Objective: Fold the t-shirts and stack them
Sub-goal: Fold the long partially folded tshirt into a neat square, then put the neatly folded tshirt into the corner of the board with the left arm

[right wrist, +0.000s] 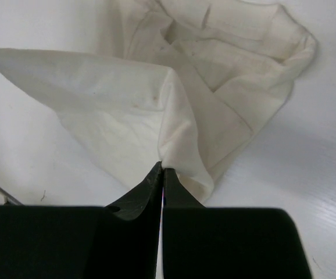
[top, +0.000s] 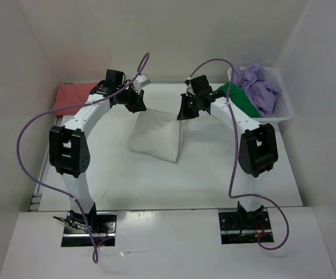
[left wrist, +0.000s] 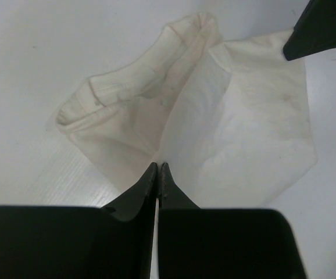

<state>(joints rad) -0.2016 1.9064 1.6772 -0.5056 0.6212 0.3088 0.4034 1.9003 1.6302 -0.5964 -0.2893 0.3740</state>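
A cream-white t-shirt [top: 156, 136] lies partly folded on the middle of the white table. Its two far corners are lifted. My left gripper [top: 138, 107] is shut on the far left corner, and the cloth [left wrist: 243, 133] fans out from its closed tips [left wrist: 158, 164]. At the far right corner my right gripper [top: 184, 113] is shut too, with a pinch of cloth [right wrist: 127, 110] rising from its tips [right wrist: 161, 166]. A salmon-red t-shirt [top: 75, 93] lies flat at the back left. A bright green t-shirt [top: 238, 99] and a crumpled lavender-purple one [top: 261, 87] sit at the back right.
A white mesh basket [top: 285, 107] at the back right corner holds the lavender shirt, and the green one hangs over its left rim. White walls close in the table on the left, back and right. Purple cables loop from both arms.
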